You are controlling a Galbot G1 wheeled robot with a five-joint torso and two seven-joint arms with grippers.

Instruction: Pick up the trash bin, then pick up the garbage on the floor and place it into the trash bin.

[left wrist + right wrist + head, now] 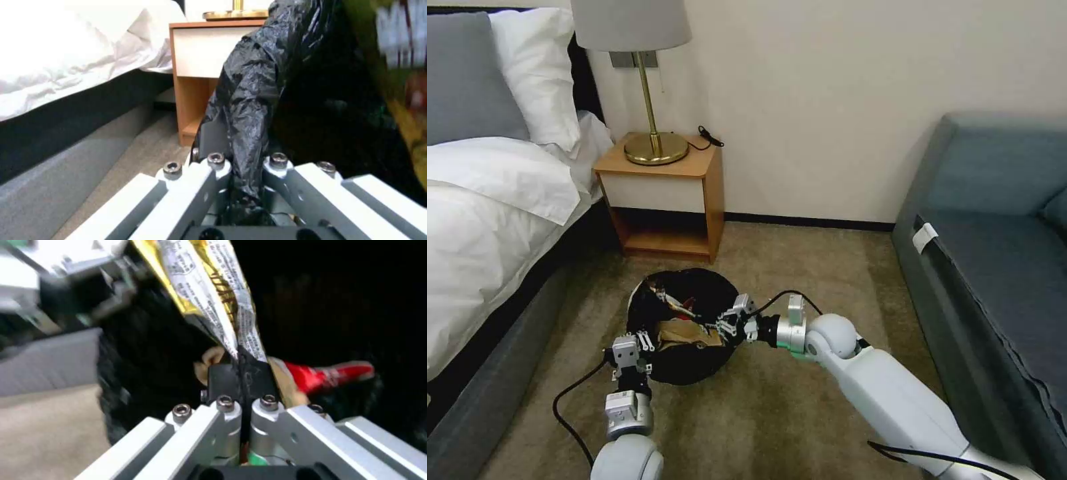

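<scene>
L gripper (642, 340) clamps trash bin (684, 373) rim | R gripper (240, 373) pinches gold-silver wrapper (213, 290) over opening | release well inside, bin level

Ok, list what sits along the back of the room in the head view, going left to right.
Bed → lamp on the nightstand → bare wall → sofa.

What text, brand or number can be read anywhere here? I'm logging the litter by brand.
None can be quoted.
gold-silver snack wrapper, pinched in the right gripper over the trash bin: fine dark print on its silver strip, too blurred to read.
red-white crumpled packet in the bin: pale marks, unreadable.
tan crumpled paper bag: no print visible.
left gripper, clamped on the bin's black liner: no markings.
</scene>
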